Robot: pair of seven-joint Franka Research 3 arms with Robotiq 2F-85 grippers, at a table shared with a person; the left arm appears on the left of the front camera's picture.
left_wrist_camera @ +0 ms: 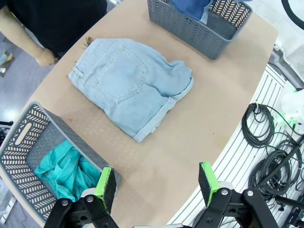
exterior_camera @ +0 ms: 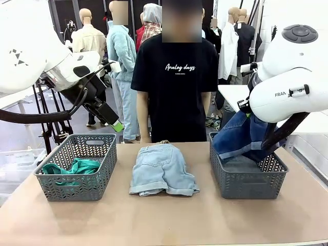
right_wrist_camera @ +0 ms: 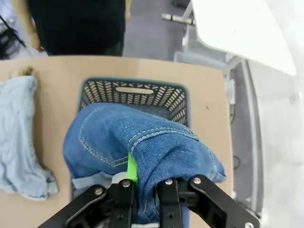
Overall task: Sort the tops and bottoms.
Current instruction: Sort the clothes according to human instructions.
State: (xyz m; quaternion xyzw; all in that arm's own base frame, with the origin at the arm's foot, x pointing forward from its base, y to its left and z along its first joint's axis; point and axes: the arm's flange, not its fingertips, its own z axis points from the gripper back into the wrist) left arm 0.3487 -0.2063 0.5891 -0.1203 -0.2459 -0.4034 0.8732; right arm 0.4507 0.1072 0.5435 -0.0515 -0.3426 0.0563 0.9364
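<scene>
Dark blue denim shorts point(right_wrist_camera: 142, 137) bury the R gripper point(right_wrist_camera: 145, 180), clamped on the fabric w/ fingertips mostly hidden, over the right basket point(right_wrist_camera: 135, 90). L gripper point(left_wrist_camera: 156, 180) gapes wide, empty, above the left basket point(left_wrist_camera: 23, 137), teal top point(left_wrist_camera: 64, 171) partly behind its wall. Pale shorts point(left_wrist_camera: 130, 83) lie on the table point(left_wrist_camera: 209, 109) btwn baskets.

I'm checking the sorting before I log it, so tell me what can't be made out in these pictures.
- Right wrist view: the right gripper's fingertips, buried in the dark blue shorts.
- Front view: the right basket's floor, behind its wall and those shorts.
- Left wrist view: the teal top's lower part, behind the open left gripper's finger.
</scene>
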